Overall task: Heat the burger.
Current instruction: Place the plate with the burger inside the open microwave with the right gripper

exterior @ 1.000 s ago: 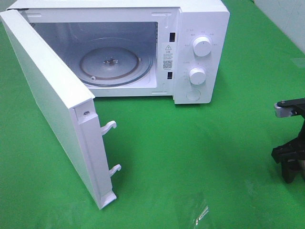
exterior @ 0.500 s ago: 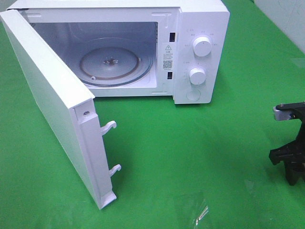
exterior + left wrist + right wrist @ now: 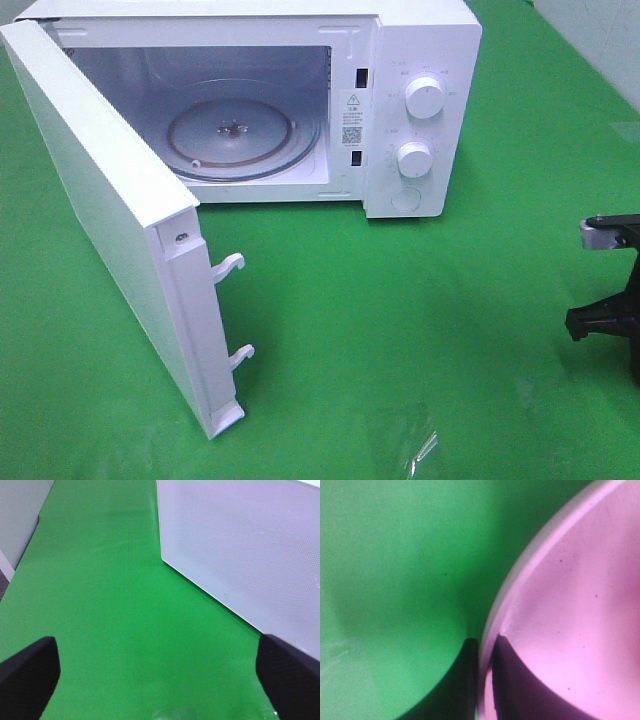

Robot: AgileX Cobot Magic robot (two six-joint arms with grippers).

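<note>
Currently: right gripper [image 3: 484,642] pinching pink plate [image 3: 570,605] rim; left gripper [image 3: 160,667] wide, idle; risk: thin edge-grip slips, plate tilts, burger slides.

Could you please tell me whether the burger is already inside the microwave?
No, the glass turntable inside the open microwave has nothing on it.
</note>
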